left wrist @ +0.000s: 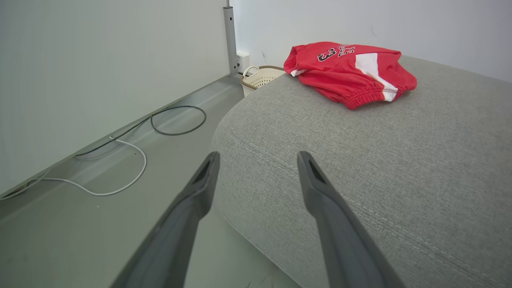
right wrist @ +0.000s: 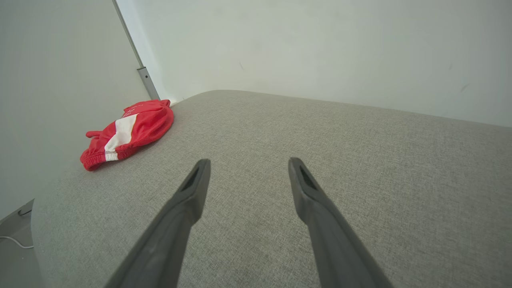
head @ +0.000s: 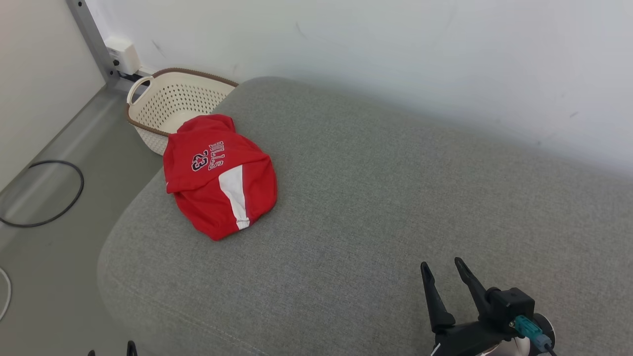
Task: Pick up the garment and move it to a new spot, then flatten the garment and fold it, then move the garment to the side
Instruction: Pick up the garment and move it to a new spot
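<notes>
While the wide grey cushion (head: 371, 198) lies mostly bare, the red garment (head: 217, 175) sits bunched at its far left corner, close to the edge beside a perforated basket (head: 168, 104). Left gripper (left wrist: 259, 154) and right gripper (head: 441, 263) hover at the near side, fingers spread apart, holding nothing. A shallow pinch on one loose layer could drag the garment over that edge, perhaps into the basket.

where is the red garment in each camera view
Head view: garment left of centre, at the cushion's left end, next to the basket.
Left wrist view: garment upper right of centre, on the cushion.
Right wrist view: garment mid left, near the cushion's edge.
Shared landmark: the metal post in the wall corner beyond it.
</notes>
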